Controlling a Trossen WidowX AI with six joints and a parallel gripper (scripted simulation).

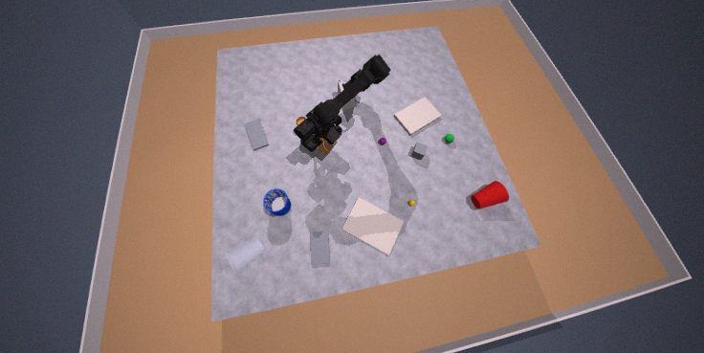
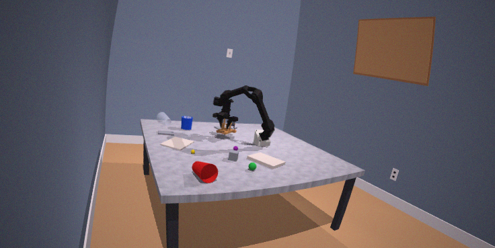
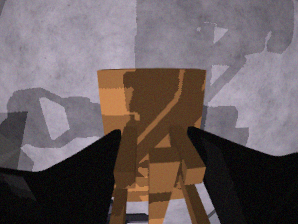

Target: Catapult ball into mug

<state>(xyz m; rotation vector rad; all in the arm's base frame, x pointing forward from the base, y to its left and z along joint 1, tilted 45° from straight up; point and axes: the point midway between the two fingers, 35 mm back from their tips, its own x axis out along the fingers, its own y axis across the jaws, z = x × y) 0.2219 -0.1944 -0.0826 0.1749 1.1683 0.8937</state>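
While the claw (image 1: pixel 319 141) (image 2: pixel 225 124) (image 3: pixel 154 133) is clamping the upright frame of the wooden catapult (image 1: pixel 326 145) (image 2: pixel 226 131) (image 3: pixel 150 82), the arm (image 1: pixel 350 93) (image 2: pixel 261 107) is apparently holding it just off the tabletop (image 1: pixel 246 84) (image 2: pixel 304 173) (image 3: pixel 60 30); a shadow is showing below in the ext. view. Going by the top view, the blue mug (image 1: pixel 283 210) (image 2: pixel 186 123) is standing upright at approx. 7 o'clock from the catapult, and the launch cup (image 1: pixel 300 120) is sticking out at approx. 10-11 o'clock. No ball is visibly sitting in it, though detail's too small to be sure.

Step in hand is prob. aiming. If the catapult is throwing away from its cup, it's prob. pointing nr. 4-5 o'clock, so it's needing more clockwise turn. Best to be turning slowly w/ the base level, keeping both fingers square on the frame and off the throwing arm, then lowering flat before letting go, as a tilted release could be spoiling the aim.

Ball-wise, from the catapult: purple ball (image 1: pixel 382 141) (image 2: pixel 235 148) is lying at approx. 3 o'clock, green ball (image 1: pixel 449 139) (image 2: pixel 252 166) same way but farther, yellow ball (image 1: pixel 411 202) (image 2: pixel 192 151) approx. 4. Which one's req'd is unclear; loading and firing are prob. still waiting.
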